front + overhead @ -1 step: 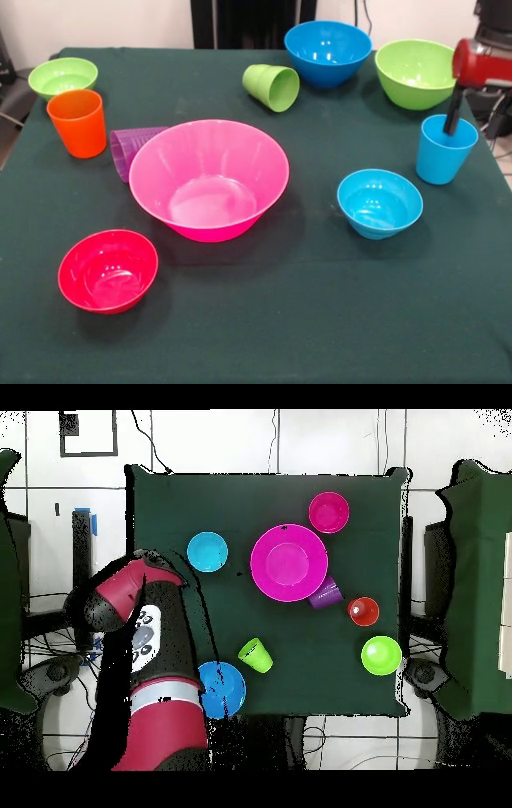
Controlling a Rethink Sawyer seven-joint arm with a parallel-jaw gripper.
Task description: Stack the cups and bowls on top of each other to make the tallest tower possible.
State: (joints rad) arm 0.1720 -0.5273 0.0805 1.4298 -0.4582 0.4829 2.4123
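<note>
Dark green table [320,320]: glossy pink bowl [209,179] upright, empty; jaws reach into blue cup [444,150], their state unclear.

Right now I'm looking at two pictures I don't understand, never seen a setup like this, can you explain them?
The red and black machine is a robot arm. One picture looks across the table at it; the other looks straight down. On the table are six bowls, with the big pink bowl in the middle, and four cups: the orange cup upright, the purple cup and green cup on their sides. The arm's gripper dips into the upright light blue cup. Whether it grips it, I cannot tell. Nothing is stacked yet.
</note>
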